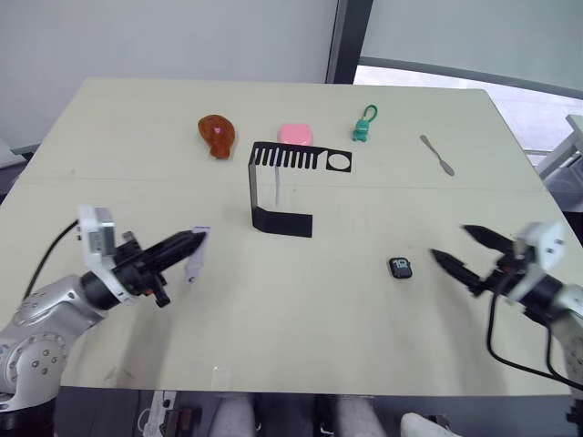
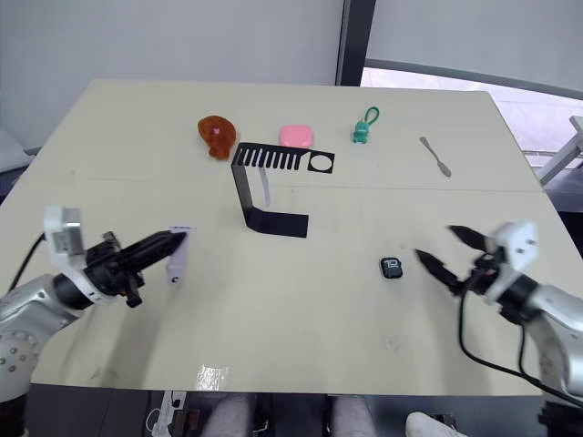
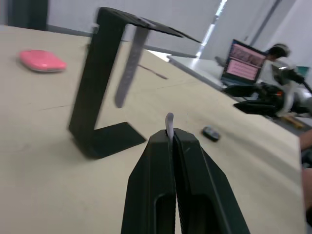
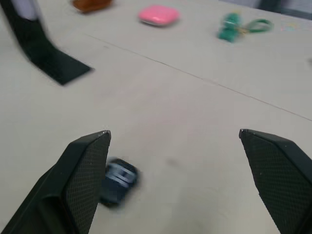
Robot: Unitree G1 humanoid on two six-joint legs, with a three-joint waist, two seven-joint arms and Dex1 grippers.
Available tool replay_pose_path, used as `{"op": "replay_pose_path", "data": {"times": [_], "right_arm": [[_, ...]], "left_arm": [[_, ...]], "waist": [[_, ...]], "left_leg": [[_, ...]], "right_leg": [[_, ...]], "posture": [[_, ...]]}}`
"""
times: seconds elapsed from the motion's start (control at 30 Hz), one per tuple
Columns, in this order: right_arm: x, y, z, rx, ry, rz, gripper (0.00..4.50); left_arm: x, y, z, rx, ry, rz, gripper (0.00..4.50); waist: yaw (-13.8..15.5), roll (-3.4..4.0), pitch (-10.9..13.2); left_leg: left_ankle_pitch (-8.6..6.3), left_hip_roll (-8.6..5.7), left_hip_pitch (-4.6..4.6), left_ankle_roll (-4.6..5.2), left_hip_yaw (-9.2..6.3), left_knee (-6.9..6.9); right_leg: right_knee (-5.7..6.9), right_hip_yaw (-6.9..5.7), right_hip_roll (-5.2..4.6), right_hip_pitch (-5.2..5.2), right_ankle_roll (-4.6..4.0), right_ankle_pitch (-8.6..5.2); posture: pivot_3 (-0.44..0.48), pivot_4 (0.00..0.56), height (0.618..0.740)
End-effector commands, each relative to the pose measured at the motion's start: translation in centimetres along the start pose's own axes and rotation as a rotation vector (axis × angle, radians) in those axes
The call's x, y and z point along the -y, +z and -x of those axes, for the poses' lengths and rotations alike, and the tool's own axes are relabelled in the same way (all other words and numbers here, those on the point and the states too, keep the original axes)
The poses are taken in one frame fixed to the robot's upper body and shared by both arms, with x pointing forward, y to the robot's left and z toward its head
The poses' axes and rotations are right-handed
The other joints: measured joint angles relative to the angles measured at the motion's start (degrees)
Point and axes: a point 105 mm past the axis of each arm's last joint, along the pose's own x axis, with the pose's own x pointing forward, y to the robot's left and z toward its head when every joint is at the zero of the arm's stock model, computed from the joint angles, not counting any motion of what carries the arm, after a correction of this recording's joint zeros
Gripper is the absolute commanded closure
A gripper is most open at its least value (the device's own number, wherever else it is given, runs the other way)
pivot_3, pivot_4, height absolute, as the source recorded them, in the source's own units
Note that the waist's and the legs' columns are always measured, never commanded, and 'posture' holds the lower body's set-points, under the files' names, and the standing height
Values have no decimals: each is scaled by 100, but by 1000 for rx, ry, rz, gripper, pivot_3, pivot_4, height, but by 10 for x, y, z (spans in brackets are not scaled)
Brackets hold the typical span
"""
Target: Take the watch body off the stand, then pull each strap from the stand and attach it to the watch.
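While the small black watch body (image 1: 400, 268) lies flat on the table (image 1: 273, 346) beside my wide-open right gripper (image 1: 463, 251), my left gripper (image 1: 189, 244) pinches one thin pale strap (image 1: 197, 255) — the second (image 1: 278, 185) hangs from the black C-shaped stand (image 1: 278, 187).

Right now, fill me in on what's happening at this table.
The left pincer is shut on one pale strap, held above the table. The second strap hangs from the black stand. The watch body is already off the stand and lies on the table just ahead of the open right pincer. No strap is attached to it yet.
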Motion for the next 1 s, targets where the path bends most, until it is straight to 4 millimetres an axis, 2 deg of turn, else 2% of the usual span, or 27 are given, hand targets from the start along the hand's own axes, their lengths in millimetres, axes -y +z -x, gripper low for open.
{"op": "replay_pose_path", "data": {"times": [0.03, 0.1, 0.13, 0.23, 0.3, 0.43, 0.6, 0.73, 0.8, 1.0], "right_arm": [[30, -15, 40, -66, -141, 107, 32], [41, -37, 68, -149, -196, 131, 32], [45, -40, 75, -158, -222, 123, 32], [55, -42, 86, -151, -282, 110, 32], [51, -43, 86, -152, -265, 114, 32], [20, -41, 61, -111, -161, 61, 32], [-20, -16, 22, -18, -135, -13, 32], [-48, -6, -3, -8, -139, -85, 32], [-67, -4, -13, -27, -110, -113, 32], [-102, 0, -30, -51, -102, -206, 32]], "left_arm": [[-18, 12, 20, 16, 124, -120, 4500], [-33, 8, 35, -10, 224, -167, 4500], [-36, 7, 38, -14, 245, -175, 4500], [-36, 7, 41, -8, 255, -182, 4500], [-34, 5, 39, -4, 241, -182, 4500], [-23, 10, 19, 44, 184, -162, 4500], [2, 19, -10, 62, 58, -174, 4500], [18, 8, -25, -12, -31, -247, 4500], [29, 5, -32, -11, -86, -248, 4500], [60, -2, -48, -20, -248, -205, 4500]], "waist": [[-4, 0, 0], [3, 0, 0], [1, 1, 0], [-49, 3, 1], [-86, 3, 1], [-44, 4, 0], [-29, 6, -1], [-38, 7, -1], [-30, 7, -1], [-31, 7, -2]], "left_leg": [[0, 0, 1, 1, 1, -1], [-1, 0, 3, 2, 1, -5], [-1, 0, 7, 2, 3, -10], [-2, 0, 11, 3, 4, -13], [-5, 4, 22, 4, 12, -15], [-4, 8, 38, -8, 18, -45], [2, 6, 39, -15, 17, -55], [3, 5, 40, -16, 18, -55], [5, 4, 38, -19, 22, -61], [12, 4, 21, -20, 33, -56]], "right_leg": [[0, 1, 0, 0, 0, 0], [-7, 1, 0, 4, 0, 0], [-13, 2, 0, 7, 0, 0], [-13, 3, -1, 10, 2, 1], [-8, 15, -1, 12, 5, 4], [-10, 23, 1, 13, 5, 4], [-5, 25, 1, 10, 5, 4], [-1, 29, 2, 7, 5, 4], [2, 36, 5, -3, 5, 4], [20, 59, 10, -32, 4, 4]], "posture": [[0, 150, 740], [0, 150, 740], [0, 150, 740], [0, 150, 740], [0, 150, 740], [0, 150, 740], [0, 150, 740], [0, 150, 740], [0, 150, 740], [0, 150, 740]]}}
